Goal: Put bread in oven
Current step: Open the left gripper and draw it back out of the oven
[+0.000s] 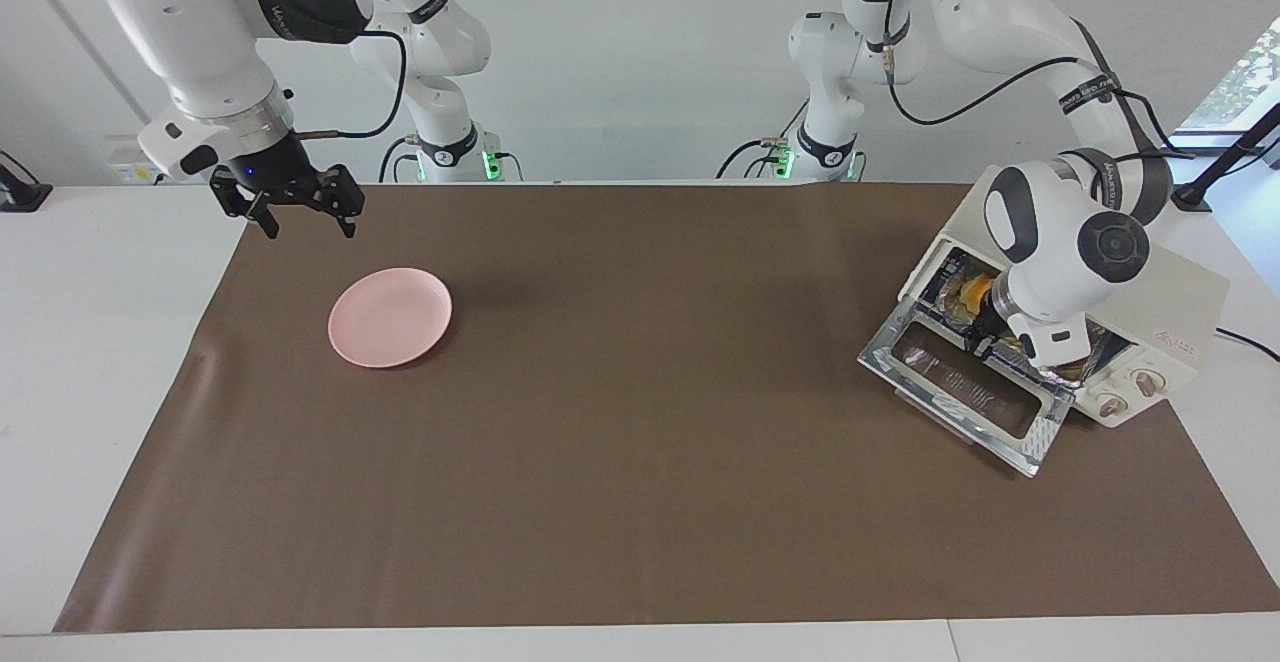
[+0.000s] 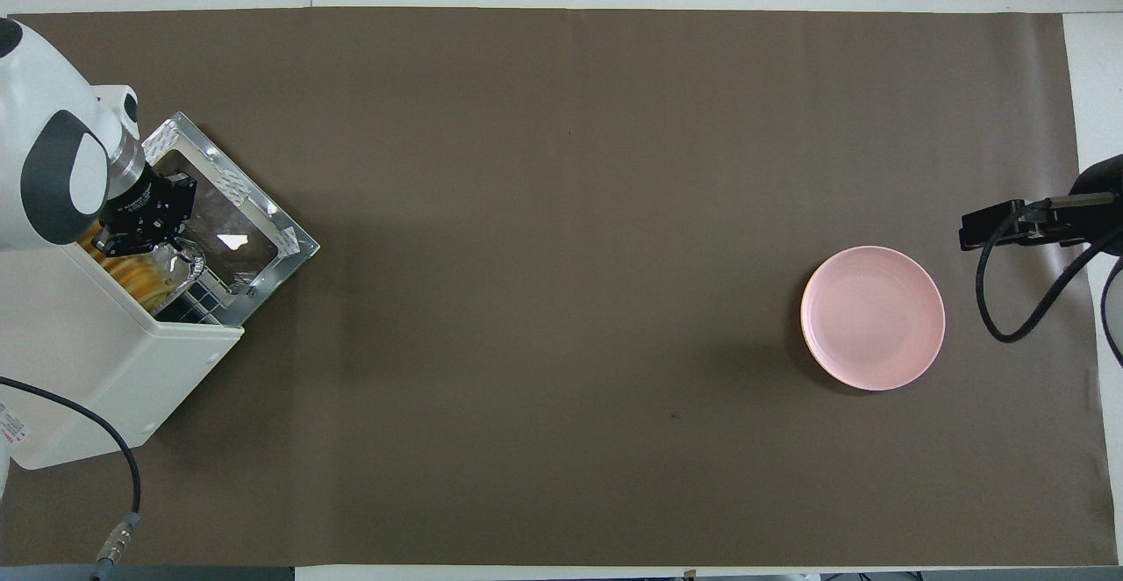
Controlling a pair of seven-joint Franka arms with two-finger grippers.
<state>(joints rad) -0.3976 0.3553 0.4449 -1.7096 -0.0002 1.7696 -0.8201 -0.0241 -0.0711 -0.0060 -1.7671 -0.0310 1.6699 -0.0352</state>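
The cream-white oven [image 1: 1180,302] [image 2: 96,362] stands at the left arm's end of the table. Its glass door [image 1: 965,397] [image 2: 237,212] is folded down flat. The golden bread [image 1: 968,292] [image 2: 140,276] lies inside on a silver foil tray [image 2: 180,265], partly covered by the arm. My left gripper [image 1: 985,342] [image 2: 132,239] is shut at the oven mouth, right at the tray's rim; the frames do not show whether it pinches the rim. My right gripper [image 1: 308,227] [image 2: 969,234] hangs open and empty over the mat's edge near the plate.
A round pink plate [image 1: 390,315] [image 2: 873,318] sits empty on the brown mat [image 1: 640,442] toward the right arm's end. The open oven door juts out over the mat. A black cable [image 2: 123,476] trails from the oven.
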